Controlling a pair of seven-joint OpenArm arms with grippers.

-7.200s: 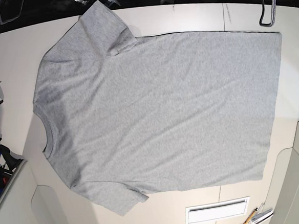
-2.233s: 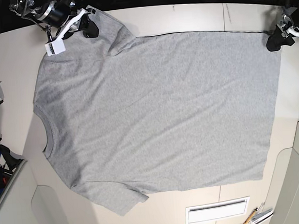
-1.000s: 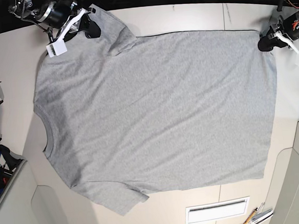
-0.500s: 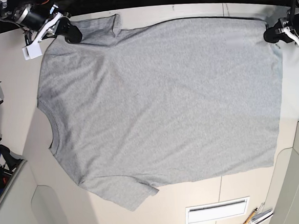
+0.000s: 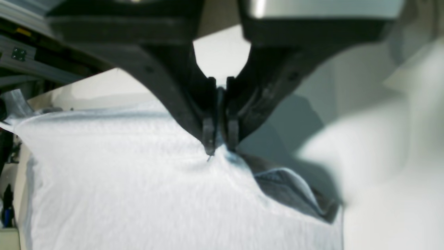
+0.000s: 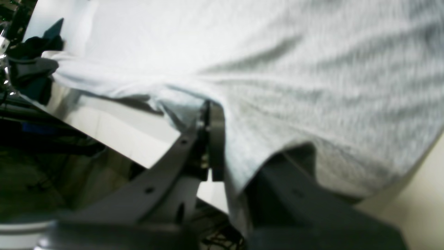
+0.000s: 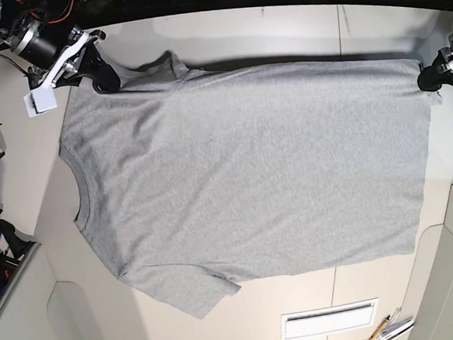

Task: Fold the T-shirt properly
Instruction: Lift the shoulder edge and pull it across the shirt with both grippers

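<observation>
The T-shirt (image 7: 250, 168) lay unfolded on the desk (image 7: 279, 26), the left end effector (image 7: 432, 79) gripping its hem corner and the right end effector (image 7: 105, 76) its shoulder, folding barely begun.

We think this is a robot lab. We see a big pale counter (image 7: 279, 30), robot arms with loose wires at its far corners, and pens (image 7: 389, 330) near the edge.

The T-shirt (image 7: 246, 176) lies plain side up on the table (image 7: 279, 26), neck at the left — its far edge lifted. The right gripper (image 7: 105, 79) pinches the shoulder corner, the left gripper (image 7: 428, 79) the hem corner — both clamped.
</observation>
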